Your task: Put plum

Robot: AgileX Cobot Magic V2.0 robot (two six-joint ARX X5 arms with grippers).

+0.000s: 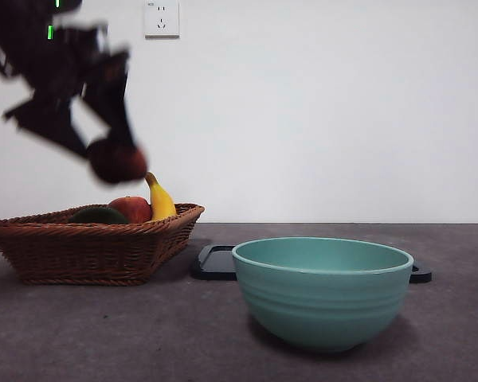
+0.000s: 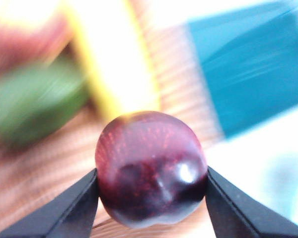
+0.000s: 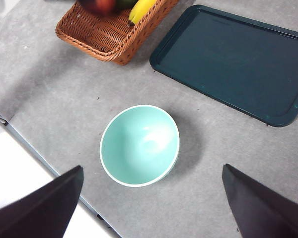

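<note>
Clamped on the plum, the 2 black jaws of the left gripper press against the fruit's opposite sides in the left wrist view, so that the dark maroon skin bulges between them. From the front, that gripper hangs in the air above the wicker basket, blurred, with the plum clear of the basket's rim and of the fruit below. Inside the basket lie a banana, a red apple and a dark green fruit, close together. A pale green bowl stands on the grey table near the camera, apart from the basket. Behind the bowl lies a dark flat tray, just beside the basket. Away from the bowl, the right gripper has its jaws spread wide with nothing between them.
</note>
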